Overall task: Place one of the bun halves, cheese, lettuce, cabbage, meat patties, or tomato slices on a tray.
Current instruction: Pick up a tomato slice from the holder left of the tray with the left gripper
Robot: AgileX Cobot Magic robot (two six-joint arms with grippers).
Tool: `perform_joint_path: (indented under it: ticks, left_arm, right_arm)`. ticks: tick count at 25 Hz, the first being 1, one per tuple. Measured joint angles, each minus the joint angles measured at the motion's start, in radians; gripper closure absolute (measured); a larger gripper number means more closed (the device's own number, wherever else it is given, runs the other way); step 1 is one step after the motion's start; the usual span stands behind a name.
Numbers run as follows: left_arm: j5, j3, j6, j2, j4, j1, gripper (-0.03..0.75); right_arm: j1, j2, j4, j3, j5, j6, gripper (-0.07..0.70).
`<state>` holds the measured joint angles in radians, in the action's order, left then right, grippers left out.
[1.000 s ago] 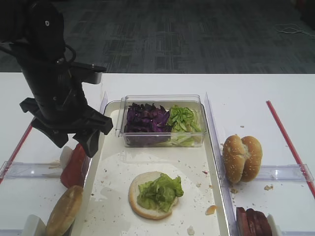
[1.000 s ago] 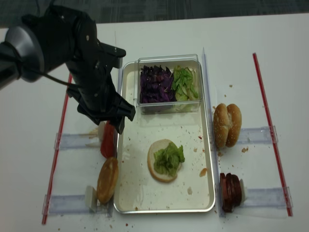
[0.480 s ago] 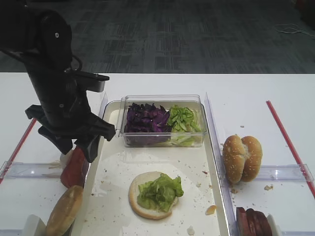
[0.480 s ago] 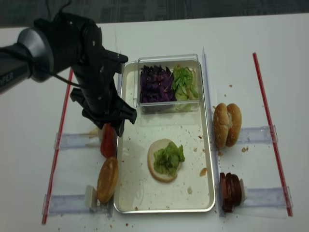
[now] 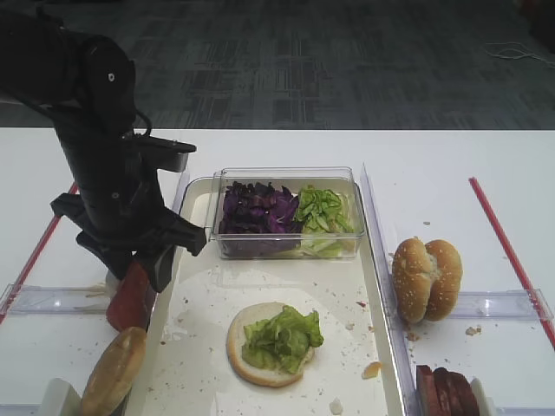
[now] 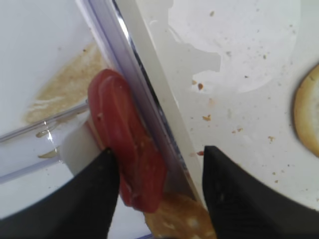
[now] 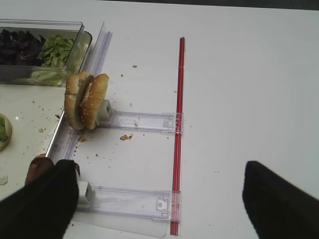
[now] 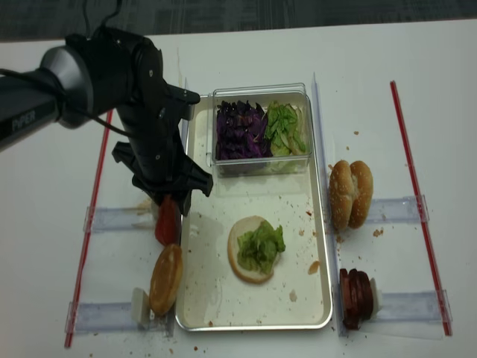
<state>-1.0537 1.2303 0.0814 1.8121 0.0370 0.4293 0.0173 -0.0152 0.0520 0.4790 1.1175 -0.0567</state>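
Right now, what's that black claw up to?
Left claw open, straddling bright red tomato slices. Nothing gripped. Cream-white tray's rim hard alongside. Right claw open, idle.

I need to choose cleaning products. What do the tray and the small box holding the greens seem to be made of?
The tray looks like cream-white metal, possibly enamelled or plastic: smooth, faintly glossy, with a thin raised rim and rounded corners. The box appears to be clear rigid plastic: the cabbage and lettuce show through its walls.

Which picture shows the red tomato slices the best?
The left wrist view: the tomato slices show large, standing on edge beside the tray rim, between the left gripper's open jaws. Both high views show only a small red sliver under that gripper. The right wrist view misses them.
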Motion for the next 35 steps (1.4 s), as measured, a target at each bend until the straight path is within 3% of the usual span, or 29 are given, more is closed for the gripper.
perform_joint_path:
  ticks: [6,21,35]
  left_arm:
    - [0.005,0.000,0.000,0.000,0.000,0.000,0.386]
    - [0.011,0.000,0.000,0.056,-0.002,0.000,0.401]
    - [0.009,0.003,0.017,0.060,-0.048,0.000,0.591]
  right_arm:
    - [0.000,0.000,0.000,0.000,0.000,0.000,-0.058]
    - [0.000,0.000,0.000,0.000,0.000,0.000,-0.058]
    - [0.000,0.000,0.000,0.000,0.000,-0.003,-0.058]
